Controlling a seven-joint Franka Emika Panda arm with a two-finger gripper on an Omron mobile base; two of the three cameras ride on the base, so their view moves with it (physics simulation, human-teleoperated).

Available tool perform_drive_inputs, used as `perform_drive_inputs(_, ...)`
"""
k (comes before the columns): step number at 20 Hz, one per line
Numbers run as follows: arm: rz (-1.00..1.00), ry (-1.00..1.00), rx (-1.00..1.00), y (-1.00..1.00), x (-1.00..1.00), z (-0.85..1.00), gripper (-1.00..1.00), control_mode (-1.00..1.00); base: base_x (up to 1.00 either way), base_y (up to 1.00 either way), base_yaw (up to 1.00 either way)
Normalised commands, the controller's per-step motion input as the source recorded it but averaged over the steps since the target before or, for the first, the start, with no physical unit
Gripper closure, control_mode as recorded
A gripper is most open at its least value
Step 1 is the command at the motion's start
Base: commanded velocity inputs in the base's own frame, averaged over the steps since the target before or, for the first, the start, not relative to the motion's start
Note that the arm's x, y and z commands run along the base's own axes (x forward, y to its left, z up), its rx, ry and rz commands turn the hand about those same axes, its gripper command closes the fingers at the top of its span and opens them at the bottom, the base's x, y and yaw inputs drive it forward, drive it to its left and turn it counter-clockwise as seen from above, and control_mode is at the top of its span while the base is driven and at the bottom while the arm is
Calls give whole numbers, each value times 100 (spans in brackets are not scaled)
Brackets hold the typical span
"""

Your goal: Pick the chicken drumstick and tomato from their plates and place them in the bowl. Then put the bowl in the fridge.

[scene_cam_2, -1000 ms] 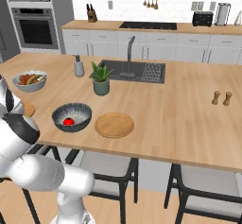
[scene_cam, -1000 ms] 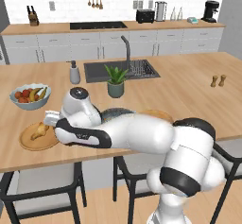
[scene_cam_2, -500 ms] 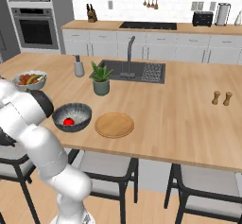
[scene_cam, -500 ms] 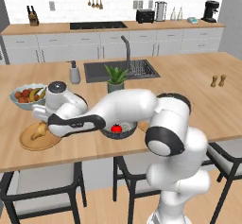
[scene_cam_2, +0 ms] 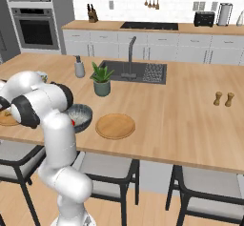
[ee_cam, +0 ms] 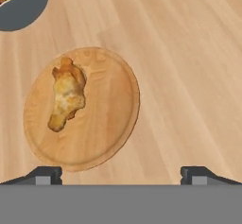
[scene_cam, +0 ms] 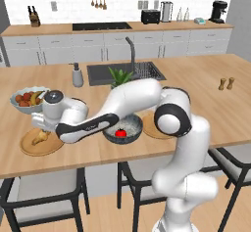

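Observation:
The chicken drumstick [ee_cam: 67,93] lies golden-brown on the left half of a wooden plate [ee_cam: 111,124]. My gripper [ee_cam: 120,174] hangs above that plate's near edge, open, its fingertips [ee_cam: 45,175] set wide with nothing between them. From the left base view, my hand [scene_cam: 49,113] hovers over the same plate [scene_cam: 29,147] and the drumstick [scene_cam: 39,137]. The tomato [scene_cam: 120,133] rests inside the dark grey-blue bowl [scene_cam: 133,126], right of the hand. A second plate [scene_cam_2: 115,126] sits bare beside the bowl [scene_cam_2: 82,115]. The fridge is out of view.
A pale blue fruit bowl [scene_cam: 27,100] with bananas stands just behind the drumstick's plate. A soap bottle [scene_cam: 77,75], a potted plant [scene_cam_2: 101,79] and the sink [scene_cam_2: 136,71] lie farther back. Salt and pepper shakers [scene_cam_2: 223,98] stand far right. Stools sit below the counter's front edge.
My arm has shifted a little, and the hand still hovers over the drumstick's plate. The tomato stays in the bowl. The jaws stayed open.

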Motion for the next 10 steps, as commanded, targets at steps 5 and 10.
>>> perform_drive_inputs(5, 0, 5, 0, 0, 32, -1, -100, -100, 0, 0, 0)
perform_drive_inputs(10, 0, 16, 0, 1, 39, 1, -100, -100, 0, 0, 0)
